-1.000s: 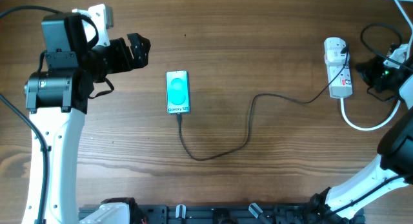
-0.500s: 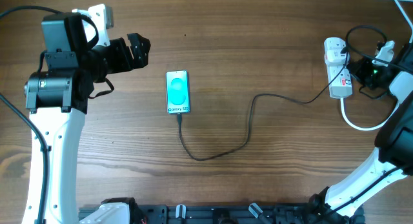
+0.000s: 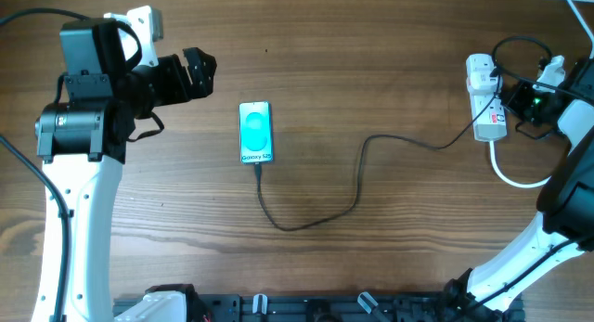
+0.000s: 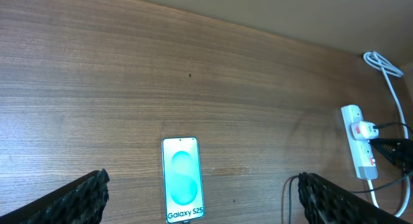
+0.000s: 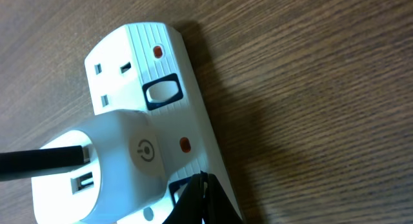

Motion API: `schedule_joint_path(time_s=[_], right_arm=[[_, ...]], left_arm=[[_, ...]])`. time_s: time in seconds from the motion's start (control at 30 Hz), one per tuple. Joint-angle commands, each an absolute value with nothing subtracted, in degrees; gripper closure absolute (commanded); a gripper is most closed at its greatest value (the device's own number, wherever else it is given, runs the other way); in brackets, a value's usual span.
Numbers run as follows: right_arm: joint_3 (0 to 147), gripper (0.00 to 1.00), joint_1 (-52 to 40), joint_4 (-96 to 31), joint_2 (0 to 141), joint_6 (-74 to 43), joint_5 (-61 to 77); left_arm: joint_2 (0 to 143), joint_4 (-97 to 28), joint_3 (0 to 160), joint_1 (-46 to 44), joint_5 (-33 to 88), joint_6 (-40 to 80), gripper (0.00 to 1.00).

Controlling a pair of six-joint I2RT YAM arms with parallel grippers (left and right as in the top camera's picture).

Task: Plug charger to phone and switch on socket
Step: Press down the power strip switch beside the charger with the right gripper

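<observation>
The thin black charger cable (image 3: 357, 178) appears seated in the near end of the cyan-screened flat phone (image 3: 255, 132), mid-bench. Far right, the right tool (image 5: 201, 185), pinched narrow, meets the white oblong socket strip (image 5: 155, 62); I judge its switch not yet thrown. The left tool (image 3: 206, 71) gapes wide.

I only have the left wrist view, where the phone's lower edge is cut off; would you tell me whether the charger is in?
Observer: From overhead, the charger ends at the lower edge of the phone and looks plugged in.
Operator: Thank you. What is the right pincer doing?
Observer: In the right wrist view, the right pincer, fingers together, has its tip at the lower switch of the socket.
Operator: Is the socket on?
Observer: I cannot tell; two small red dots show on its face, one by each switch.
</observation>
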State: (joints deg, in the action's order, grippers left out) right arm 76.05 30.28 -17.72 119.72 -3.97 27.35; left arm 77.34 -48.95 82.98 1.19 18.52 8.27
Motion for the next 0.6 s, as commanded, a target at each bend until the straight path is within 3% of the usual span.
schedule_joint_path(time_s=[0.0, 0.57], right_arm=[[75.72, 0.96, 28.05, -19.62, 121.54, -1.48, 25.28], [75.72, 0.96, 24.36, -22.79, 121.54, -1.06, 23.11]], left_arm=[[76.93, -48.93, 83.26, 1.45, 19.05, 8.38, 0.00], [76.93, -48.93, 83.26, 1.45, 19.05, 8.38, 0.00]])
